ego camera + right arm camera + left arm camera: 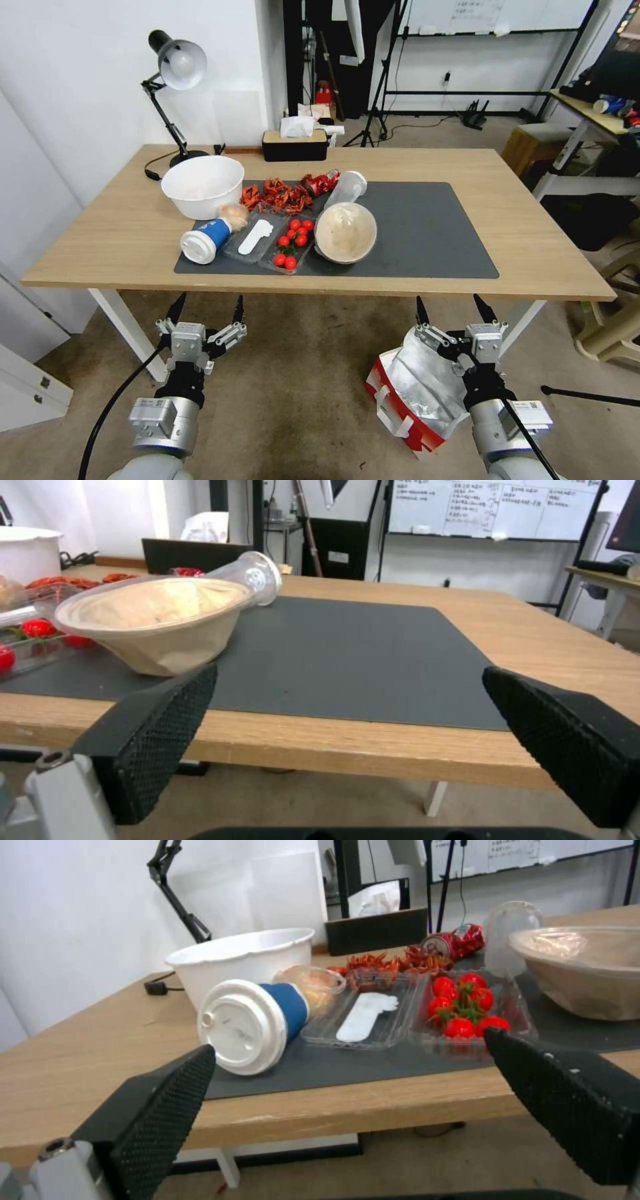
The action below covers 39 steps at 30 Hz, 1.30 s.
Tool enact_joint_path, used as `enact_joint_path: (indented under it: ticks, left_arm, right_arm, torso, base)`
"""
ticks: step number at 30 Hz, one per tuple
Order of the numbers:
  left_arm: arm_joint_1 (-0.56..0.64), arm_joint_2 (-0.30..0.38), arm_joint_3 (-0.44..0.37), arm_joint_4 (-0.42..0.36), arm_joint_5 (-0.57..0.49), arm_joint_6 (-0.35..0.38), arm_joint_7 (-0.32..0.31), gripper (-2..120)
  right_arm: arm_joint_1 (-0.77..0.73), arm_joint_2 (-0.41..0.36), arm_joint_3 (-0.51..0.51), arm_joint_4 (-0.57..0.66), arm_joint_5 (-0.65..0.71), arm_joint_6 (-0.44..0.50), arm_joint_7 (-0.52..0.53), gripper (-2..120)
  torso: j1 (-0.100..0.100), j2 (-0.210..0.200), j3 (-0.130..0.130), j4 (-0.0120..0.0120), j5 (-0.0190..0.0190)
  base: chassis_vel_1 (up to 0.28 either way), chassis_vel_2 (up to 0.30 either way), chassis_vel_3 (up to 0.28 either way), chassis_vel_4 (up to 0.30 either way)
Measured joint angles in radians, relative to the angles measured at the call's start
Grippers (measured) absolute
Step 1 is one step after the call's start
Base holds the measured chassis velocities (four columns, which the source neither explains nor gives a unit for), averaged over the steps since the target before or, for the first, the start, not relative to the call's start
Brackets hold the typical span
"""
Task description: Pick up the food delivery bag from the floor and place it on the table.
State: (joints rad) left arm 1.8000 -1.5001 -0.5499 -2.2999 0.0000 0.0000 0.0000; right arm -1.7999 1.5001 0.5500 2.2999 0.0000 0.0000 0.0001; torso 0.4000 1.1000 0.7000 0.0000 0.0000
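1. The food delivery bag [417, 393] sits on the floor [293, 387] in front of the tabletop's near edge, on the robot's right. It is boxy, with red and white outer sides, a crinkled shiny silver foil lining showing at its open top, and white strap handles.
2. The floor is a mottled brown-grey, short-pile surface.
3. The tabletop [120, 233] is a wide rectangle of light wood on white legs, carrying one smooth dark grey mat [427, 233].
4. On the mat's left half lie one round white plastic bowl [203, 186], one blue paper cup [205, 239] on its side with a white lid, two clear plastic trays, one beige fibre bowl [345, 233] and one clear cup tipped over.
5. One tray holds eight glossy red cherry tomatoes [293, 241].
6. The left gripper [205, 311] is in front of the tabletop's near edge, its two black textured fingers spread apart and holding nothing.
7. The right gripper [451, 310] is well above the bag's foil top, its two fingers likewise apart, gripping nothing.
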Motion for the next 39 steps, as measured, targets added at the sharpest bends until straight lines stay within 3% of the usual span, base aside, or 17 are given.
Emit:
enact_joint_path:
  ticks: [16,26,37,39]
  left_arm:
    - [-0.013,0.01,0.008,0.0,-0.027,0.024,-0.014,100]
    - [-0.137,0.109,0.093,-0.005,-0.294,0.258,-0.148,100]
    - [-0.267,0.213,0.183,-0.011,-0.577,0.507,-0.289,100]
    - [-0.269,0.238,0.22,-0.024,-0.627,0.469,-0.328,100]
  right_arm:
    - [0.0,0.008,0.008,0.001,0.007,-0.03,-0.017,100]
    - [0.01,0.099,0.101,0.02,0.084,-0.315,-0.208,100]
    - [0.02,0.108,0.135,0.021,0.1,-0.271,-0.26,100]
    - [0.018,0.108,0.135,0.021,0.098,-0.267,-0.26,100]
  torso:
    - [0.0,0.0,0.0,0.0003,0.0001]
    - [0.0,0.0,0.0,-0.0001,0.0002]
    - [0.0,0.0,0.0,0.0,0.0]
    - [0.0,0.0,0.0,-0.0007,-0.0001]
  base:
    - [0.0,0.0,0.0,0.0]
    - [0.0,0.0,0.0,0.0]
    - [0.0,0.0,0.0,0.0]
    - [0.0,0.0,0.0,0.0]
